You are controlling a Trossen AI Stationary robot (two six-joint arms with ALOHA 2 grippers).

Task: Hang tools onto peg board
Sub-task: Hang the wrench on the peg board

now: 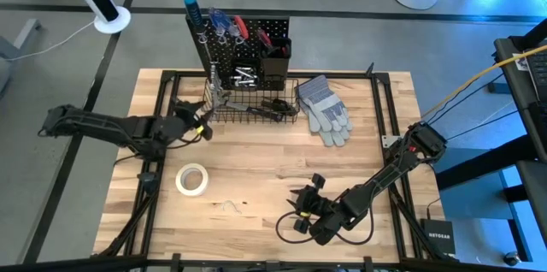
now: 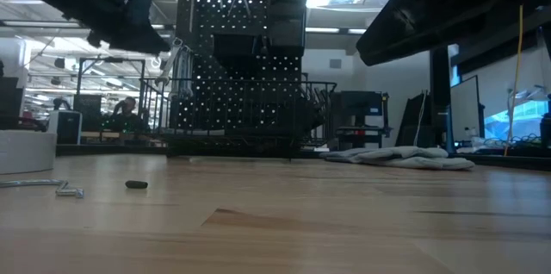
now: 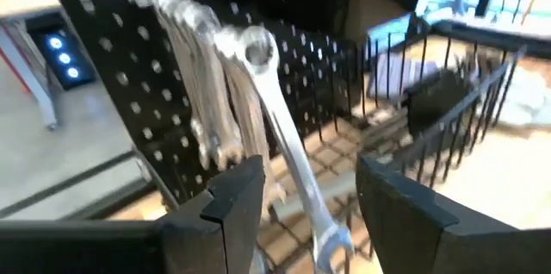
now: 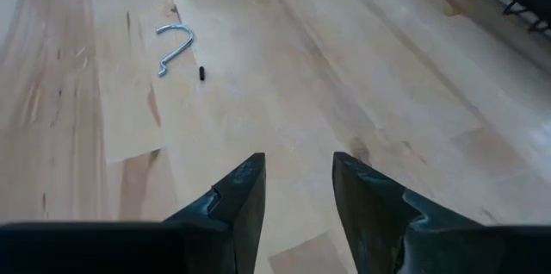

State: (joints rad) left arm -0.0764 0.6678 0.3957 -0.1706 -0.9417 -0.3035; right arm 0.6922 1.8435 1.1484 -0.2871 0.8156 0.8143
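Observation:
The black peg board [image 1: 256, 37] stands upright at the table's far edge, with screwdrivers and pliers on it and a wire basket [image 1: 256, 105] at its base. Several silver wrenches [image 3: 207, 102] hang from a hook on its left side. The frontmost wrench [image 3: 284, 136] hangs by its ring end [image 3: 256, 50]. My left gripper [image 3: 310, 171] is open right in front of them, one finger on either side of that wrench's lower shaft, touching nothing I can see. My right gripper [image 4: 297, 166] is open low over the table's near right part [image 1: 299, 212].
A white tape roll [image 1: 192, 179] lies on the table's left half. A loose silver hook [image 4: 176, 46] and a small black piece [image 4: 201, 73] lie near it. Grey work gloves [image 1: 325, 109] lie right of the basket. Bare wood stretches across the middle of the table.

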